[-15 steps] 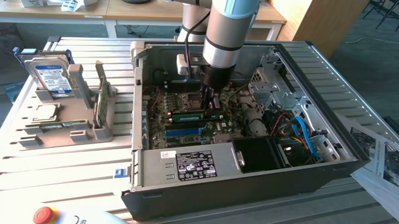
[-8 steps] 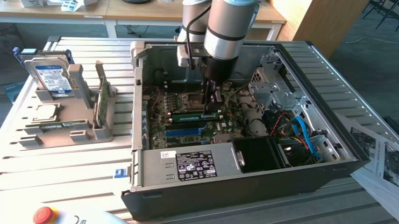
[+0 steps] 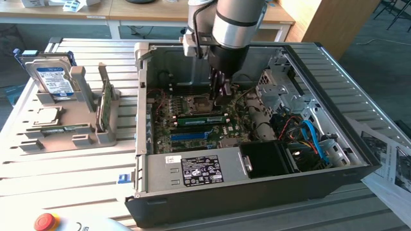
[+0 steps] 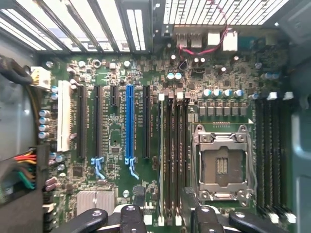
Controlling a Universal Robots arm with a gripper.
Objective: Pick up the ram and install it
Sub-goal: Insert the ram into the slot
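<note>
A long green ram stick sits on edge in a memory slot of the motherboard, beside the empty processor socket. In the wrist view its thin pale top edge runs along the slot farthest from the socket. My gripper reaches down inside the open computer case, just above that bank of slots. Its black fingers stand apart on either side of the slots, and the gripper is open with nothing between them.
The case's metal walls, drive cage, black fan, cables and power supply hem in the board. On the exterior view's left, a grey holder carries a hard drive, a silver processor and an upright green board.
</note>
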